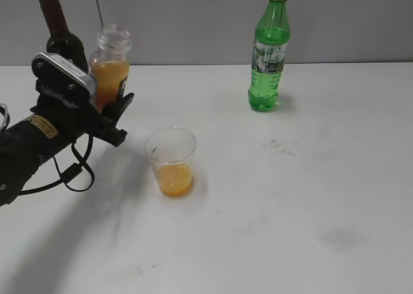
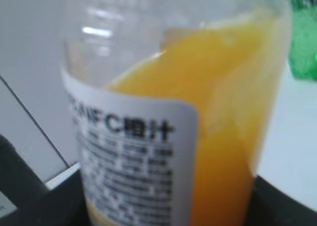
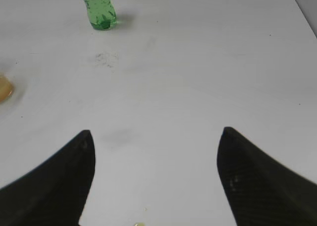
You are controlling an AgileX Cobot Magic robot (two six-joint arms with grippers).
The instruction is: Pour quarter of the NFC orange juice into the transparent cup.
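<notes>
My left gripper (image 1: 115, 110) is shut on the NFC orange juice bottle (image 1: 110, 71), which is uncapped and close to upright at the left, up off the table. In the left wrist view the bottle (image 2: 198, 137) fills the frame, its juice surface slanted, the black-and-white label facing the camera. The transparent cup (image 1: 171, 161) stands on the white table, to the right of and below the bottle, with orange juice in its bottom third. Its edge shows at the left border of the right wrist view (image 3: 5, 88). My right gripper (image 3: 156, 137) is open and empty over bare table.
A tall green bottle (image 1: 269, 55) stands at the back right, also in the right wrist view (image 3: 99, 10). A dark wine bottle (image 1: 61, 36) stands behind my left arm. A black cable (image 1: 76, 171) hangs under the left arm. The white table (image 1: 303, 197) has faint smudges.
</notes>
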